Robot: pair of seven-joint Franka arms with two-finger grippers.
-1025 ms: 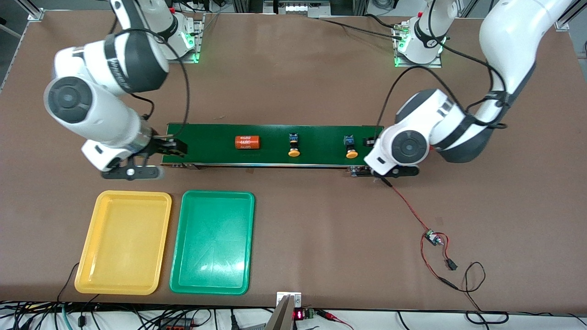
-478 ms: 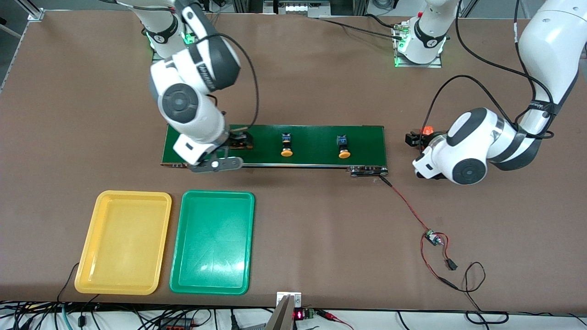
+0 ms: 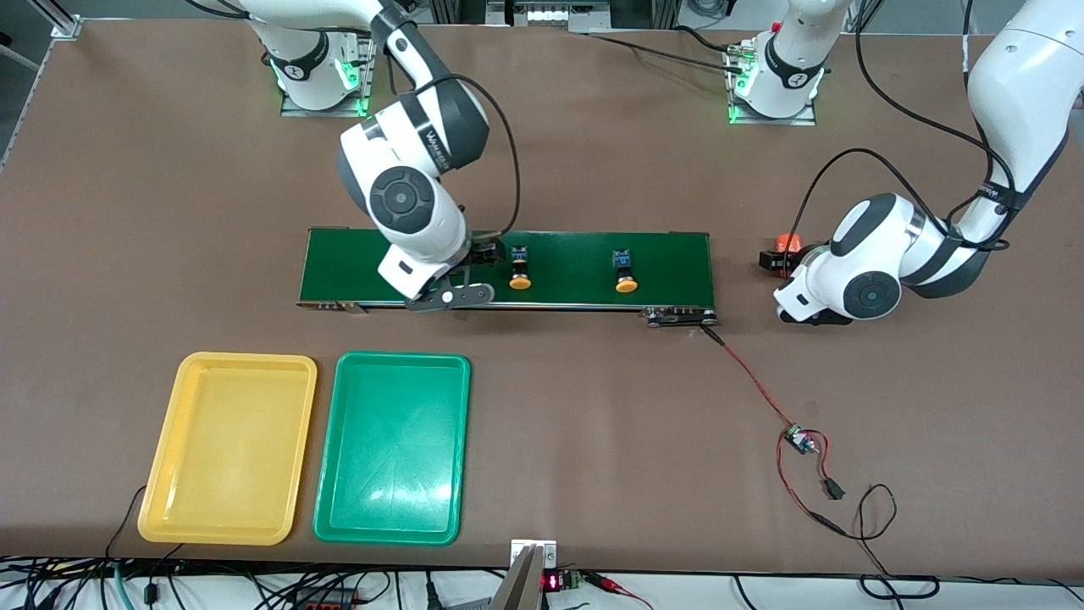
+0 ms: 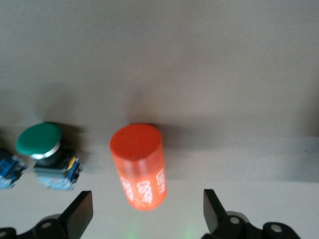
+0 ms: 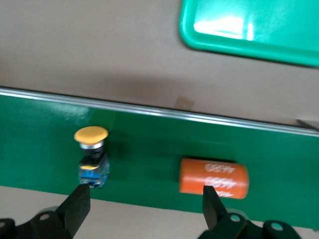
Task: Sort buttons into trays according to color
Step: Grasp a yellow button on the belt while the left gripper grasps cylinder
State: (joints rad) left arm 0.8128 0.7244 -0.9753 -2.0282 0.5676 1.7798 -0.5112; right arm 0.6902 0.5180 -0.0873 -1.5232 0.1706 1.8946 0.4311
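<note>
front: right hand point(image 3: 484, 252) over belt point(image 3: 660, 254), beside two yellow buttons point(image 3: 519, 273) riding it; yellow tray point(image 3: 169, 474) and green tray point(image 3: 326, 500) empty, awaiting sorting | left wrist: left hand point(image 4: 147, 216) released, astride orange cylinder point(image 4: 138, 167) on worktop, green button point(image 4: 42, 154) beside | right wrist: right hand point(image 5: 144, 206) spread wide, holding nothing, between button point(image 5: 91, 149) and cylinder point(image 5: 213, 178), likely choosing button
</note>
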